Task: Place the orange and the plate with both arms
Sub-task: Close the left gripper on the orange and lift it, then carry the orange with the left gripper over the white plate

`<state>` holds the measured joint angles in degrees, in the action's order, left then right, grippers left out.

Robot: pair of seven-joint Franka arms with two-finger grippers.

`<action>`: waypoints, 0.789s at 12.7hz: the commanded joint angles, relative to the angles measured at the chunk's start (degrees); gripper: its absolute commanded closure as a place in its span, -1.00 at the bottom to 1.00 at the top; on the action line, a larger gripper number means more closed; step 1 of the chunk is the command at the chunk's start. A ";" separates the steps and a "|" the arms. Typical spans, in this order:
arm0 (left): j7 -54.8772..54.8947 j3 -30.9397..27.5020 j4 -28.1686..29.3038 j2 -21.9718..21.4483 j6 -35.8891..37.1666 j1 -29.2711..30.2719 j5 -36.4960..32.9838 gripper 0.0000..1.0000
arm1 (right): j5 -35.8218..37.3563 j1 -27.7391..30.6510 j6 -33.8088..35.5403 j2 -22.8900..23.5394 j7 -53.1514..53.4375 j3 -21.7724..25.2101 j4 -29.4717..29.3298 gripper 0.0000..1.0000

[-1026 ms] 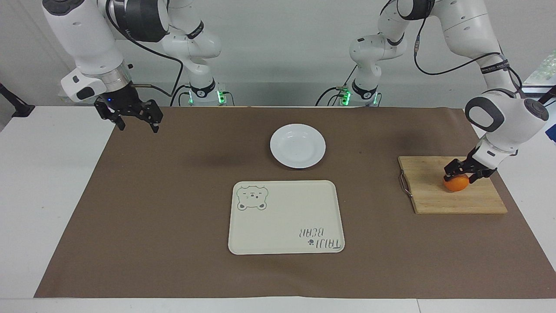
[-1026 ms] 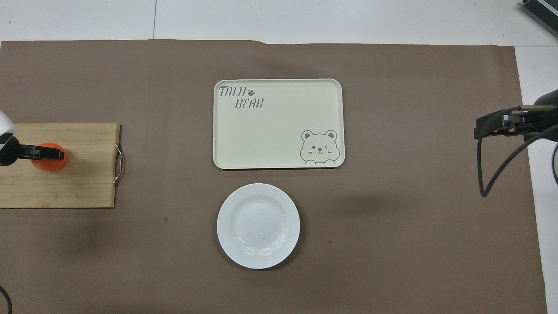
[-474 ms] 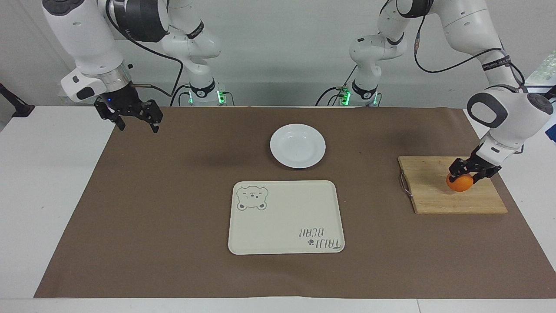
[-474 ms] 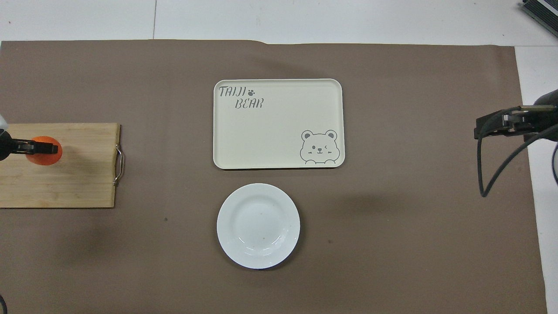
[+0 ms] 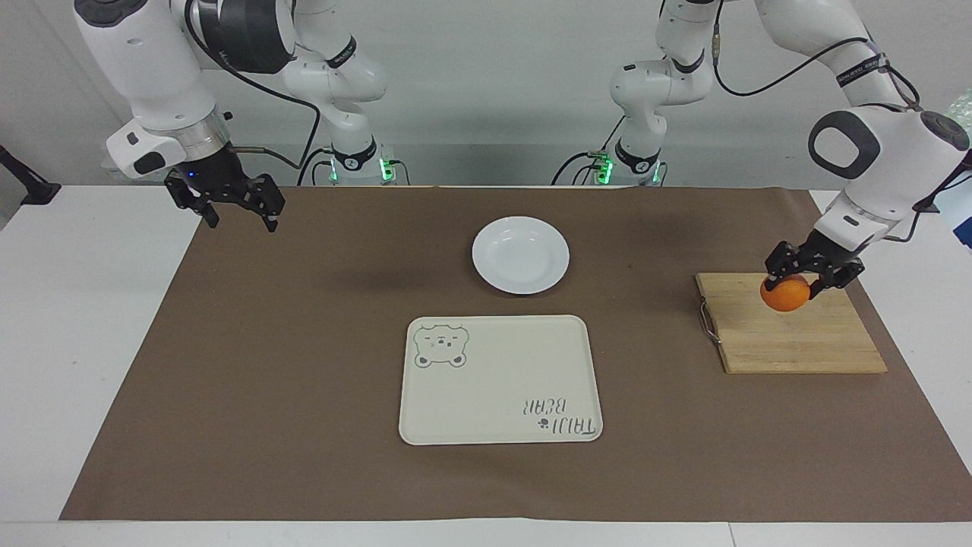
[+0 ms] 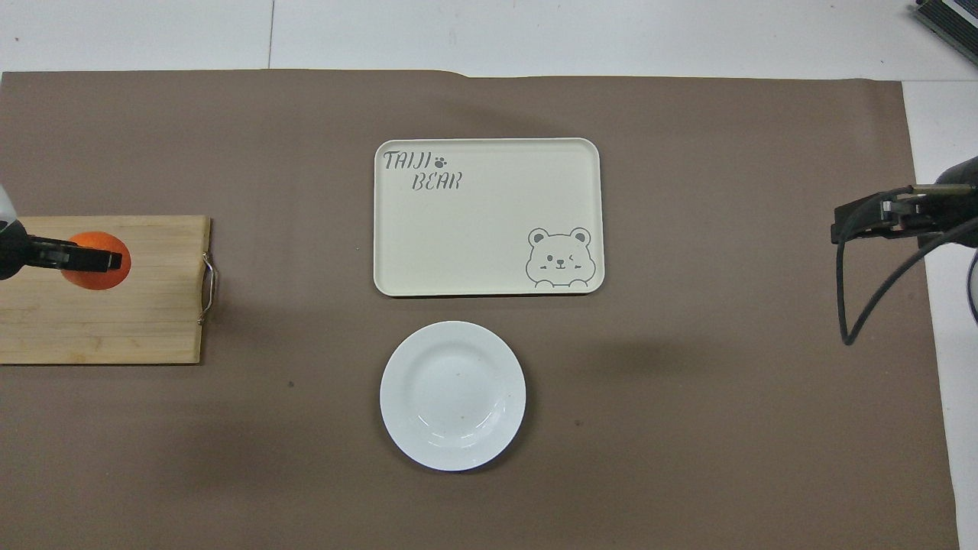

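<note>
1. Our left claw (image 5: pixel 790 282) grips the orange (image 5: pixel 784 294), its fingers pinching the fruit from above. The orange hangs clear of the board (image 5: pixel 790 342), directly under the claw, so nothing drags when we carry it off.
2. The board lies below that claw at the left arm's end of the surface (image 5: pixel 319 365); its metal handle points toward the middle, away from our grip.
3. Our right claw (image 5: pixel 237 209) hangs open over the brown mat's edge at the right arm's end, holding nothing. We judge it waits there to keep the middle free.
4. The plate (image 5: pixel 521 254) sits bare on the mat, between the two claws and well apart from both. The tray (image 5: pixel 500 380) lies just beside it, on the side away from our arms.
5. We judge the orange is bound for the middle, and the plate falls to the right claw; its raised rim gives that claw an edge to pinch.
</note>
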<state>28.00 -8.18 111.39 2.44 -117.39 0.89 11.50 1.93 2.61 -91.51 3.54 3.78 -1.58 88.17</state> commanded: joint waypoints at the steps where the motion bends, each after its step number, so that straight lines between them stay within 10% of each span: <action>1: -11.15 -0.70 1.55 -2.53 2.42 -7.02 0.11 1.00 | -0.87 0.73 0.46 -0.64 0.88 -0.53 0.42 -1.00; 10: -44.78 -0.08 6.55 -7.44 4.54 -35.32 0.11 1.00 | -0.87 0.73 0.46 -0.64 0.88 -0.53 0.51 -1.00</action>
<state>-14.74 -7.09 113.66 -0.77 -113.10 -30.81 11.50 1.93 2.61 -91.51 3.54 3.78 -1.58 88.17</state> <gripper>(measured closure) 0.211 0.000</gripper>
